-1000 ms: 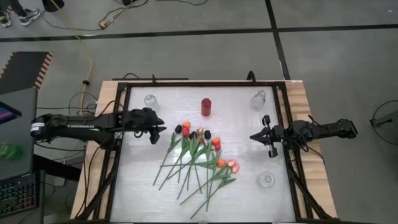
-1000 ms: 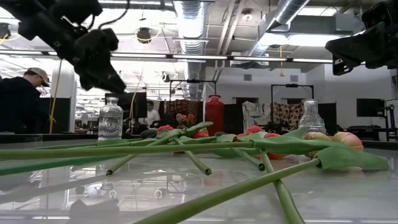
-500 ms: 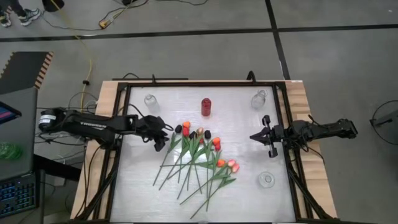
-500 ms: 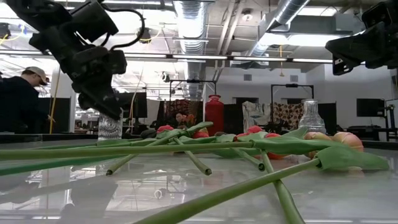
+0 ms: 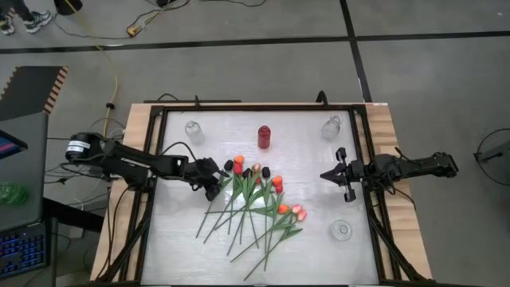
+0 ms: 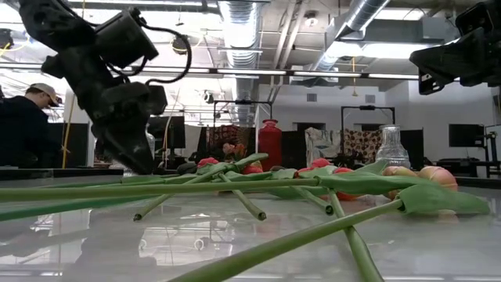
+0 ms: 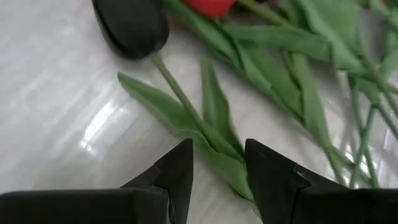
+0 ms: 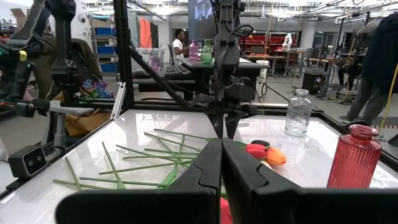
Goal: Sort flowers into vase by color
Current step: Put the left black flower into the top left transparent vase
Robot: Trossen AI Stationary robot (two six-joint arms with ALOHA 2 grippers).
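Observation:
The tulips (image 5: 253, 199) lie in a loose pile mid-table, heads toward the far side and stems fanned toward the near edge. My left gripper (image 5: 213, 188) is low at the pile's left edge, open. In the left wrist view its fingers (image 7: 217, 155) stand on either side of the black tulip's green leaf and stem (image 7: 208, 134), just below the black head (image 7: 134, 25). In the low view it (image 6: 139, 163) hangs close over the table. My right gripper (image 5: 325, 175) waits shut above the table's right side, pointing at the pile (image 8: 221, 146).
A red vase (image 5: 264, 137) stands at the far middle. Clear glass vases stand far left (image 5: 192, 128), far right (image 5: 331, 127) and near right (image 5: 341, 231). A black frame (image 5: 155, 143) rims the table. People show in the room beyond (image 6: 27, 125).
My left gripper has moved toward the table's right and near side and gone down, tipping its fingers downward, until it reached the left edge of the tulip pile by the black tulip. The tulips have stayed where they were.

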